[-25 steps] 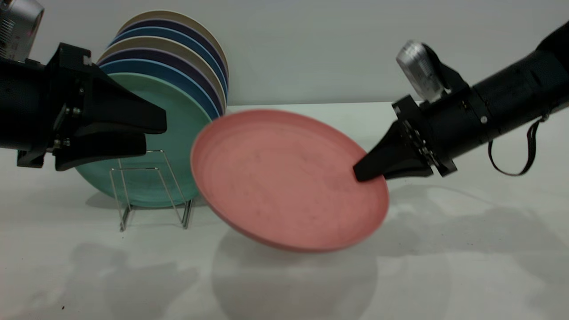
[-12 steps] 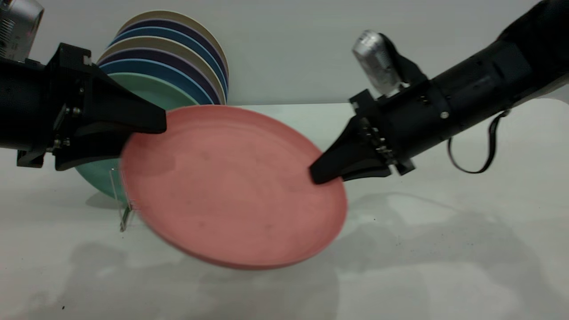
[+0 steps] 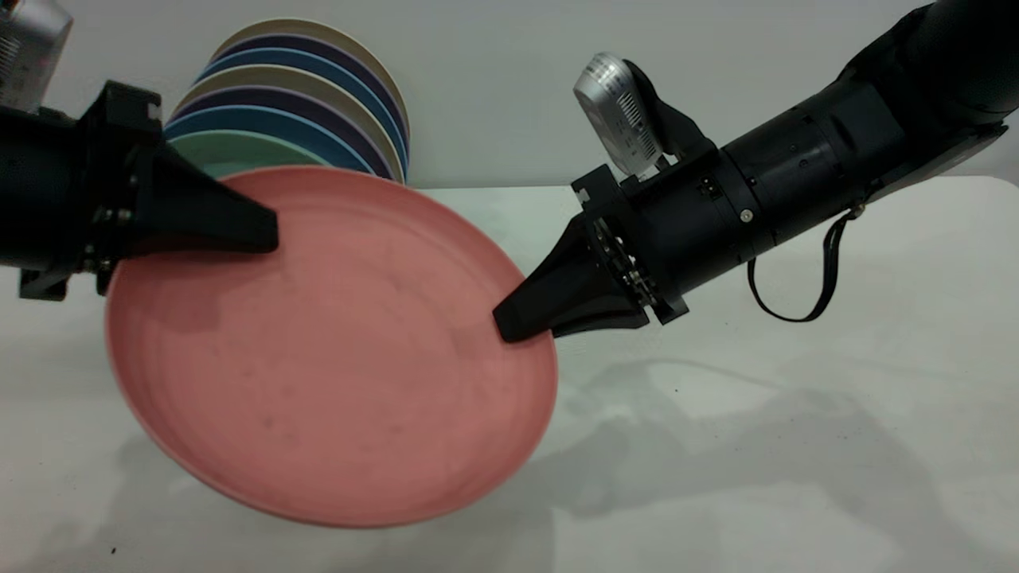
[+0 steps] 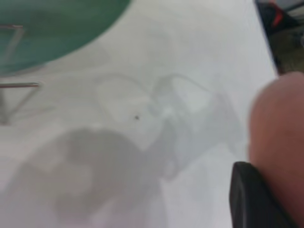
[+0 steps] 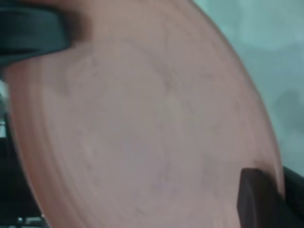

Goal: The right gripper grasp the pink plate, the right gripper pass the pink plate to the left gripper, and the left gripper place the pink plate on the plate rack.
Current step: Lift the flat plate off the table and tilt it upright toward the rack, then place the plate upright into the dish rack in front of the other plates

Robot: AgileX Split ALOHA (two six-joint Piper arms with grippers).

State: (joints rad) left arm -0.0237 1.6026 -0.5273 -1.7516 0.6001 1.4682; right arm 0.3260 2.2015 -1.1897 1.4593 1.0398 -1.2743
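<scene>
The pink plate (image 3: 318, 358) hangs tilted in the air between both arms, its face toward the exterior camera. My right gripper (image 3: 509, 322) is shut on its right rim; in the right wrist view (image 5: 278, 194) the plate (image 5: 142, 118) fills the picture. My left gripper (image 3: 267, 247) is open around the plate's upper left rim, with the upper jaw in front of the face and the lower jaw hidden behind it. One left finger (image 4: 251, 199) shows beside the plate (image 4: 280, 142). The plate rack is hidden in the exterior view; its wire (image 4: 19, 85) shows in the left wrist view.
A green plate (image 3: 231, 151) stands upright behind the pink one, with several blue, dark and beige plates (image 3: 318, 79) stacked behind it. The green plate also shows in the left wrist view (image 4: 47, 28). The white table (image 3: 756, 446) stretches right and forward.
My right gripper has carried the pink plate left and slightly down, until its left rim slid between my left gripper's jaws. The plate now covers the rack.
</scene>
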